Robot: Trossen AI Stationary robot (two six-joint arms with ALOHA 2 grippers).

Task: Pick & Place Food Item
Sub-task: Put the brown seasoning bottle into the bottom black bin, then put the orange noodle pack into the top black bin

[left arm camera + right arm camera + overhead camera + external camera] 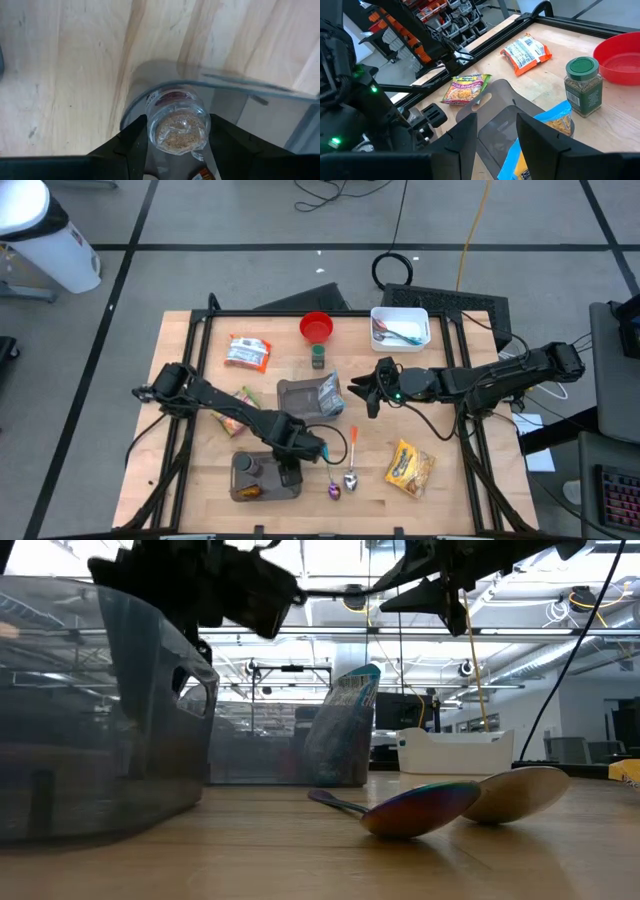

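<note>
My left gripper (290, 448) points steeply down over the near grey bin (262, 480) and is shut on a clear jar of brown granules (177, 122). The jar hangs inside the bin. My right gripper (362, 392) hovers open and holds nothing. It is level, beside a second grey bin (298, 395) that holds a blue bag (330, 392). The right wrist view shows this bin (495, 100) and bag (550, 125) just past the right gripper's fingers (465, 135). My left gripper pinches the clear jar by its round sides (154, 122) between its two fingers, one on each side. The fingers come from above, pointing steeply down. The jar is lowered into the bin, its end facing down toward the bin's corner.
At the back are a red bowl (316, 327), a green-lidded spice jar (318, 358), an orange-and-white packet (247, 352) and a white tray of utensils (400, 327). A noodle packet (465, 86) lies left of centre. Two spoons (345, 482) and a yellow snack bag (410, 465) lie near the front.
</note>
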